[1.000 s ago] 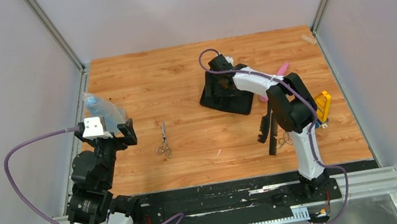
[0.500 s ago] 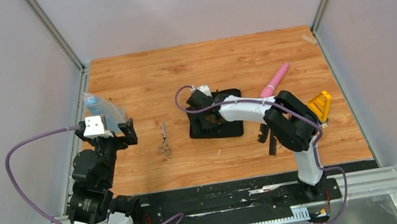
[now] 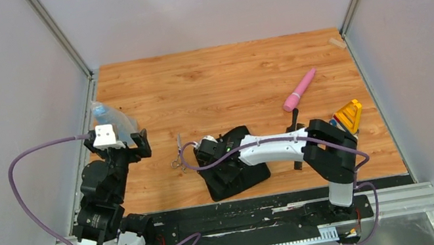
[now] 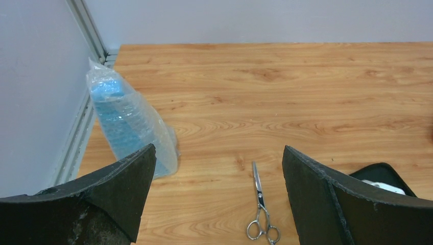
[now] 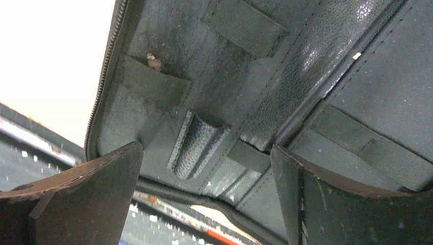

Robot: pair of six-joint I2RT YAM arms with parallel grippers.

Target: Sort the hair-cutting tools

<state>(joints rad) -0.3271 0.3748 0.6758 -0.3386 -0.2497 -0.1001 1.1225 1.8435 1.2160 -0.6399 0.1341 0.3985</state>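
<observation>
We see the left gripper point(image 4: 218, 149) and right gripper point(image 5: 206, 148) both spread wide. The right arm and black case point(image 3: 244, 181) have shifted from farther back to the near edge, just beside the scissors point(image 3: 177, 154). Two combs lie to the case's right.

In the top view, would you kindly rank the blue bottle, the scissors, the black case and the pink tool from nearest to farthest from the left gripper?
1. Blue bottle, right beside the left gripper, at the table's left edge.
2. Scissors, just to its right.
3. Black case, near the front centre.
4. Pink tool, far right.
</observation>
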